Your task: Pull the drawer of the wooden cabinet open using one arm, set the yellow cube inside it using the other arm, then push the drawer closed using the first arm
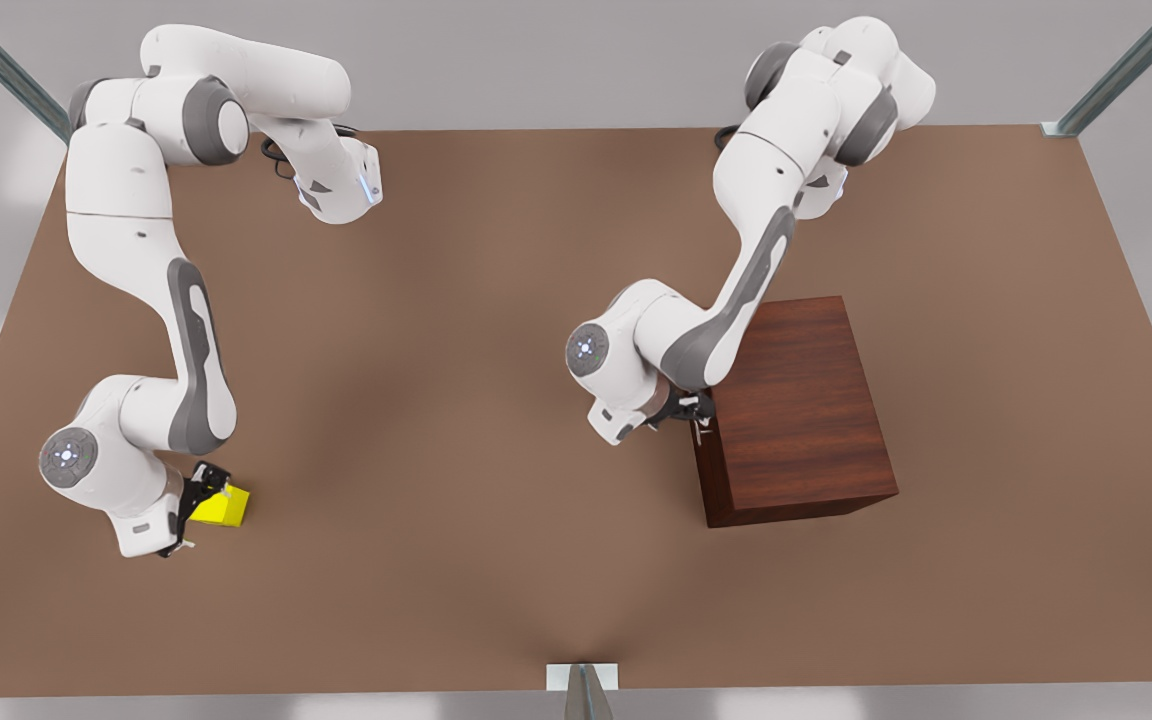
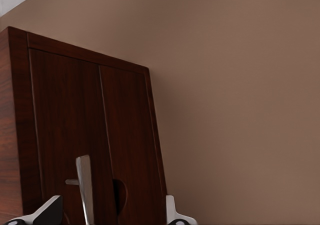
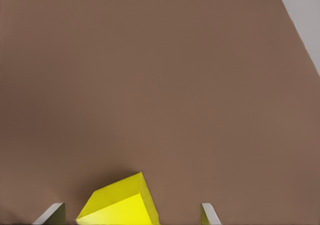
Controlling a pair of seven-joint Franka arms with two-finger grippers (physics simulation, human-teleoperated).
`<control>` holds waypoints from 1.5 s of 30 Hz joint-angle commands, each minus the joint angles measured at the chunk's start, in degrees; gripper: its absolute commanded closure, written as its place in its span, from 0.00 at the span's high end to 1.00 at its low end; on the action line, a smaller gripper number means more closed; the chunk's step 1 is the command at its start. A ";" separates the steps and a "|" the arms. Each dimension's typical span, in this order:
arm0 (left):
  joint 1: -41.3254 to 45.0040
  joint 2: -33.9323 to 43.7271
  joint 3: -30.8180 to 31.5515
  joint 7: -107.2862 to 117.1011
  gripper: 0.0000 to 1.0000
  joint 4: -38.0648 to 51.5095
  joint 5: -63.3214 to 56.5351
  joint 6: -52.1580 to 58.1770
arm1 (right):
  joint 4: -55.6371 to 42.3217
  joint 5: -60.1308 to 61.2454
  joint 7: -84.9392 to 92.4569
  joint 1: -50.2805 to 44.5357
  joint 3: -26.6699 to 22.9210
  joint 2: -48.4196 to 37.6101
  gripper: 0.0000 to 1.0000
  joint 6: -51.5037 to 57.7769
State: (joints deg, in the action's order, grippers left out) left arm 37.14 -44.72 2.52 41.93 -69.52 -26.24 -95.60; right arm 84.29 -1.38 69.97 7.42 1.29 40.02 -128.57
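Between the open right claw [image 3: 132,216] fingers: yellow cube [image 3: 120,205].

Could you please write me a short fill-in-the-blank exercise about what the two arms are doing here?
1. The left gripper is at the silver handle of the ____.
2. The right gripper's fingers are spread either side of the yellow ____.
3. The wooden cabinet stands on the front view's ____ side.

Missing words: drawer; cube; right

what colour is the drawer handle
Silver; the handle shows best in the left wrist view, between the left gripper fingers.
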 commanded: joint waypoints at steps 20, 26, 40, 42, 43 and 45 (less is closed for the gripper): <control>1.18 -3.18 0.56 21.79 1.00 2.28 0.14 -5.47 | 5.01 1.55 32.78 0.58 -1.03 -0.73 1.00 2.44; 2.41 -3.09 0.56 21.79 1.00 2.63 0.05 -5.83 | 4.92 1.64 28.64 -0.12 -2.26 -0.29 1.00 4.38; 5.31 -3.09 1.35 27.24 1.00 4.65 0.14 -9.52 | 1.49 1.99 28.29 -0.92 -2.52 2.87 1.00 3.76; 5.40 -3.09 1.96 28.21 1.00 4.74 0.14 -9.60 | 1.41 1.82 28.29 -0.92 -2.52 3.49 1.00 3.67; 5.57 -3.09 2.14 28.91 1.00 4.74 0.14 -9.69 | 1.41 1.73 28.29 -0.83 -2.52 3.58 1.00 3.67; 5.84 -3.18 2.32 29.79 1.00 4.74 0.14 -10.40 | 0.79 1.73 28.29 -0.83 -2.52 4.10 1.00 3.67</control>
State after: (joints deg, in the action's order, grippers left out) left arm 42.88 -47.99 4.77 64.50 -64.82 -26.08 -105.15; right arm 85.17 0.44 97.32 6.59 -1.20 44.05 -124.86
